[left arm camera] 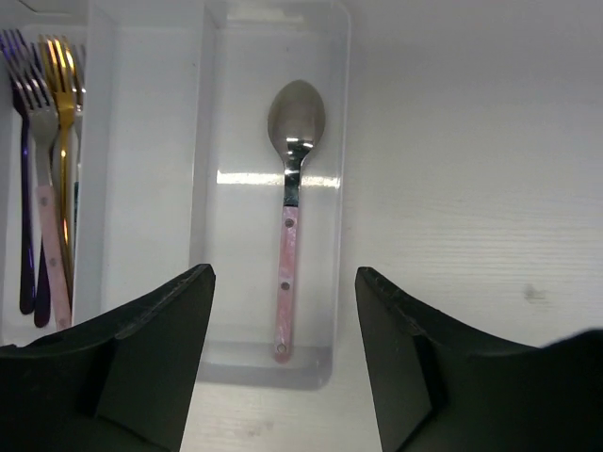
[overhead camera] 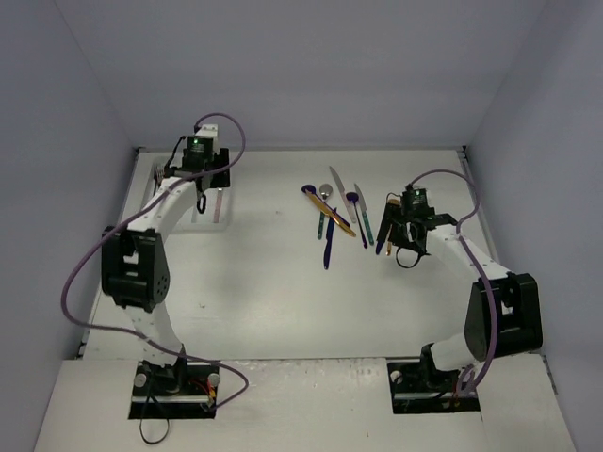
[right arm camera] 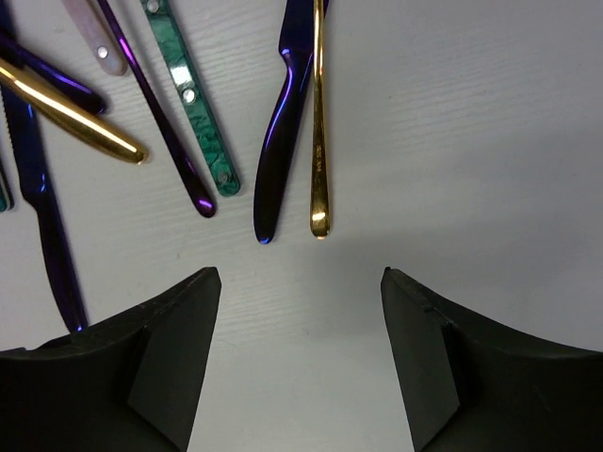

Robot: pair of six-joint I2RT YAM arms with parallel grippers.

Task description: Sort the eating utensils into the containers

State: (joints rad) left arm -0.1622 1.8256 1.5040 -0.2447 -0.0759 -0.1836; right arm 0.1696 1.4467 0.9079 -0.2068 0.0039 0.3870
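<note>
Spoon [left arm camera: 290, 217] — silver bowl, pink handle — lies in clear compartment [left arm camera: 236, 292].

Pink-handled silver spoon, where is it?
Left wrist view: the pink-handled spoon lies alone in the white tray's right-hand compartment, under the open left gripper, forks further left.

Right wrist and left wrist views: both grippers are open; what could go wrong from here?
The dark blue-purple knife handle and the slim gold handle lie side by side just ahead of the open right gripper; closing there could catch both, mixing utensil types.
The open left gripper hangs over the pink-handled silver spoon lying in its white tray compartment; its fingers roughly line up with the walls, so dipping could nudge the tray.
</note>
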